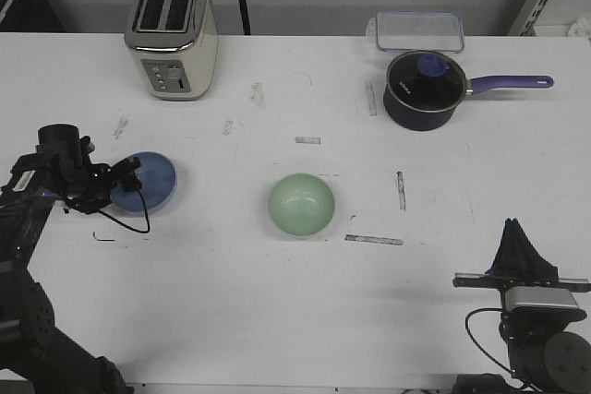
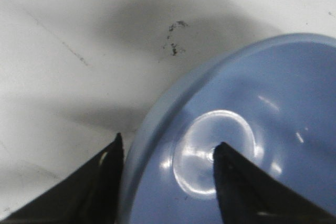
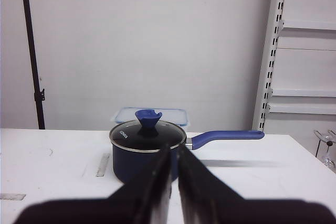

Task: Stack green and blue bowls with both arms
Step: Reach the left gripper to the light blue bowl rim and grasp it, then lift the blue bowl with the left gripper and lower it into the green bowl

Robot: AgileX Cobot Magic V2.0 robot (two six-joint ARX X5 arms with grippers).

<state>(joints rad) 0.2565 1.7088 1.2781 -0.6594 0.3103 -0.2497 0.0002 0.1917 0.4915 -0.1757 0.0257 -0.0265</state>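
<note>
The blue bowl sits on the white table at the left. My left gripper is open and straddles its near rim. In the left wrist view one finger is outside the blue bowl over the table and the other is inside it, with the left gripper around the rim. The green bowl sits alone near the table's middle. My right gripper is shut and empty at the front right, far from both bowls. In the right wrist view the right gripper points at the saucepan.
A toaster stands at the back left. A navy saucepan with a purple handle and a clear lidded box stand at the back right; the saucepan also shows in the right wrist view. Tape strips lie on the table.
</note>
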